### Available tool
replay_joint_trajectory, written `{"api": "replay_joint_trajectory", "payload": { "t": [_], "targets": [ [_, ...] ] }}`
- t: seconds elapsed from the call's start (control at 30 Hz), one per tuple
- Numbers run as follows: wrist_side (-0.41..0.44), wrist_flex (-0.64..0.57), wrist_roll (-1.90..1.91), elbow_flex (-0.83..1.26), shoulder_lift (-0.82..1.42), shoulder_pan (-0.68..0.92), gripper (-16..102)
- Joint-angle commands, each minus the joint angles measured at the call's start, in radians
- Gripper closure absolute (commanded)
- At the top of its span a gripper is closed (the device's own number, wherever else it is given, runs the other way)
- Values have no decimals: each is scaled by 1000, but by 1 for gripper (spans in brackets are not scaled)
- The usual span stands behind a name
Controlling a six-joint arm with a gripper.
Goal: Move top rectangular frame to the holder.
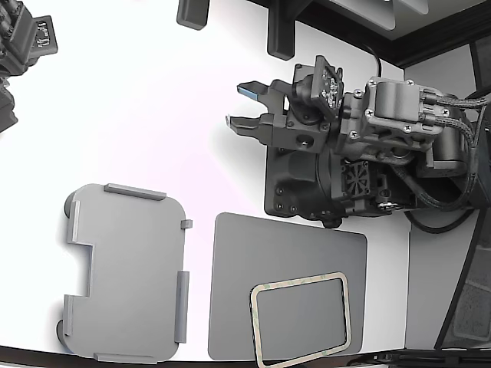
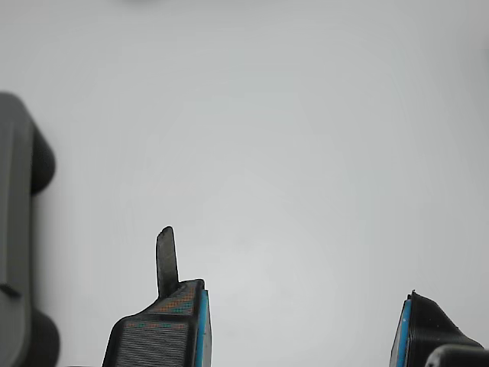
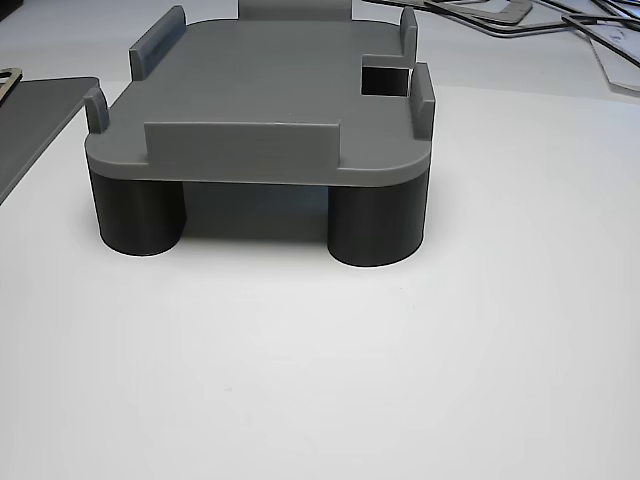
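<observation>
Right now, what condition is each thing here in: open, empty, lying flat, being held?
gripper: open, holding nothing, over bare table.
top rectangular frame: lying flat on the dark mat, untouched.
holder: empty, standing on its round feet.

Exterior view looks straight down from overhead, mid-range, taking in the white table, the holder at its lower left, the grey mat with the frame at bottom center, and the arm at its right. Wrist view rides on the arm, faces along the gripper fingertips toward bare table, close up; the holder edge with 2 round feet just enters at one side. Other view sits low near table level, close, facing the holder side-on, mat corner at its left. All 3 views share the holder; exterior and other views also share the mat.
</observation>
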Motion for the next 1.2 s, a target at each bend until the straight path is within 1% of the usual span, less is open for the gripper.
{"api": "replay_joint_trajectory", "payload": {
  "t": [0.0, 0.3, 0.37, 0.4, 0.53, 0.63, 0.7, 0.8, 0.9, 1.0, 1.13, 1.17],
  "targets": [
    [0, -279, -103, 17, 23, 21, -14],
    [2, -267, -104, 14, 23, 21, -14],
    [-8, -259, -107, -15, 2, 31, -14],
    [-6, -225, -94, -58, -40, 54, -14],
    [80, -8, 14, -295, -259, 233, -14],
    [173, 101, 127, -407, -357, 397, -14],
    [192, 173, 195, -468, -414, 474, -14],
    [147, 265, 276, -534, -495, 532, -14],
    [107, 305, 353, -557, -549, 594, -14],
    [104, 347, 433, -600, -621, 673, -14],
    [15, 449, 528, -690, -735, 747, -14],
    [8, 469, 560, -706, -753, 775, -14]
  ]
}}
